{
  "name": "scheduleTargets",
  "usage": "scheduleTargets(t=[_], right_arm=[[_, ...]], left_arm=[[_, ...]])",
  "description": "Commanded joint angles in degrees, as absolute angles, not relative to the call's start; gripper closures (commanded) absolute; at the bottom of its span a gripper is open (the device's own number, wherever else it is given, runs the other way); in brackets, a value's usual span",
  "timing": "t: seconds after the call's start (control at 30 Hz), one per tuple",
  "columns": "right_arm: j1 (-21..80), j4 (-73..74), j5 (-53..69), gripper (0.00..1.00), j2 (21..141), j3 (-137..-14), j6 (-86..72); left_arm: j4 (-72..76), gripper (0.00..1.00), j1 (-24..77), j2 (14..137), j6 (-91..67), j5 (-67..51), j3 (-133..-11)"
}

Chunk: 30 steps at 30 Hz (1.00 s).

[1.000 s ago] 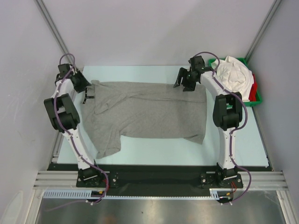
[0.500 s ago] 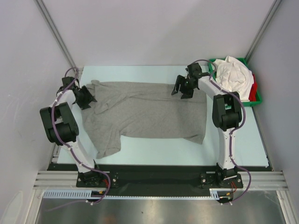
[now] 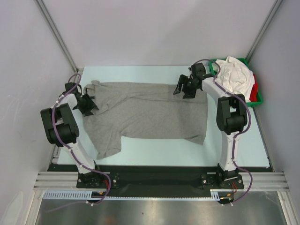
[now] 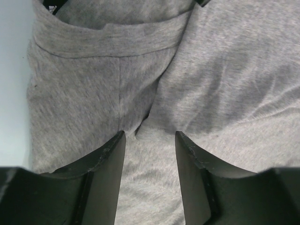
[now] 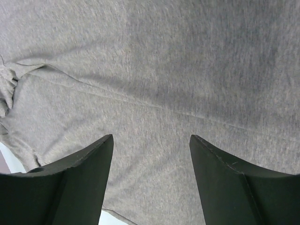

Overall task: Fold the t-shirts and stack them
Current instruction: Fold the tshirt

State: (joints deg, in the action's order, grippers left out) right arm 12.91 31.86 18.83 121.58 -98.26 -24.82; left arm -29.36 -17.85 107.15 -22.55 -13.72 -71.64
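Observation:
A heather grey t-shirt (image 3: 150, 112) lies spread flat across the table, collar end at the left. My left gripper (image 3: 90, 104) hovers over that left end, open; in the left wrist view its fingers (image 4: 108, 157) straddle a fold of grey cloth just below the collar band (image 4: 112, 41), with the dark neck label (image 4: 51, 6) at the top edge. My right gripper (image 3: 183, 91) stands open over the shirt's back right part; in the right wrist view the right gripper (image 5: 151, 140) has flat grey cloth (image 5: 154, 70) beneath it. White t-shirts (image 3: 236, 75) and a red one (image 3: 256, 91) are heaped in the tray.
The green plastic tray (image 3: 256, 102) sits at the back right corner beside the right arm. Pale table surface (image 3: 154, 152) shows in front of the shirt and along its back edge. Grey walls and metal posts close in on both sides.
My left gripper has come forward and down from the back left corner onto the shirt's collar end. The right gripper has shifted slightly toward me over the shirt's far edge.

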Motion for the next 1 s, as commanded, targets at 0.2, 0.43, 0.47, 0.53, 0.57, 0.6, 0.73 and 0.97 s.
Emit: scheduleTargets(t=[0.2,0.43,0.47,0.53,0.57,0.6,0.73,0.97], right_arm=[[15.64,29.97,20.74,0.28,119.7,-99.75,-25.66],[19.95,30.41,21.18,0.28,121.46,-102.3,-25.31],[20.65,30.58,21.27,0.28,121.55,-102.3,-25.31],[21.09,30.67,21.36,0.28,121.55,-102.3,-25.14],[21.18,30.67,21.27,0.28,121.55,-102.3,-25.05],[21.36,30.76,21.36,0.28,121.55,-102.39,-25.14],[21.88,30.67,21.88,0.28,122.25,-103.27,-25.75],[25.57,17.53,27.15,0.35,124.45,-103.71,-34.61]], left_arm=[[-27.34,0.58,-17.58,108.02,-23.11,-15.99,-72.25],[-24.96,0.54,-17.58,106.08,-23.64,-16.7,-69.87],[-24.87,0.53,-17.58,106.78,-23.64,-17.05,-69.96],[-24.79,0.53,-17.58,108.1,-24.25,-18.19,-70.48],[-24.52,0.53,-17.49,108.98,-24.43,-18.28,-70.58],[-24.17,0.56,-17.49,109.07,-25.04,-18.54,-70.49],[-22.41,0.66,-17.31,106.79,-25.93,-18.81,-69.61],[-20.31,1.0,-17.23,100.2,-26.54,-19.77,-67.5]])
